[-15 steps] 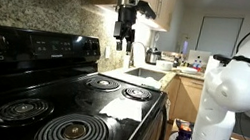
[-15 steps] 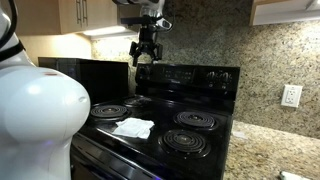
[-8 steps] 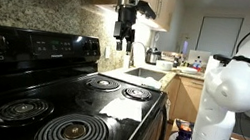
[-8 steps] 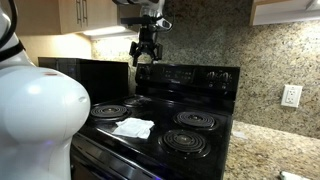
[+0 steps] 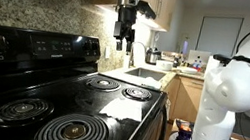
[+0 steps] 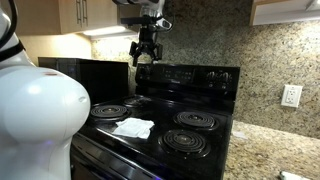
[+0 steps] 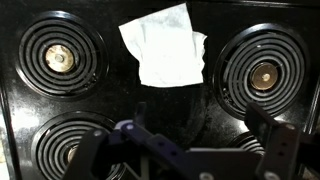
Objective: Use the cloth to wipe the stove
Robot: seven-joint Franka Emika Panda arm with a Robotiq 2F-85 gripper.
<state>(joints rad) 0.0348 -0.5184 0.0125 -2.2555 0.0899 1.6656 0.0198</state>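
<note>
- My jaws hang wide open and empty, high above the stove [image 6: 190, 76].
- Step in hand: reaching for the cloth [image 7: 165, 45] below them.
- Next, I'd descend and pinch it.

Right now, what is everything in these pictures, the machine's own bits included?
stove: one, glossy black, middle of the scene.
burner coils: four, dark spirals with chrome rings, on the stove top.
cloth: one, whitish, lying on the stove top between the coils.
granite wall: one, speckled brown, behind the stove.
countertop: one, same speckled stone, beside the stove.
wall outlet: one, white, on the granite wall.
robot arm: one, white, by the stove's front.
claw: one, dark, open and empty, high above the stove.
</note>
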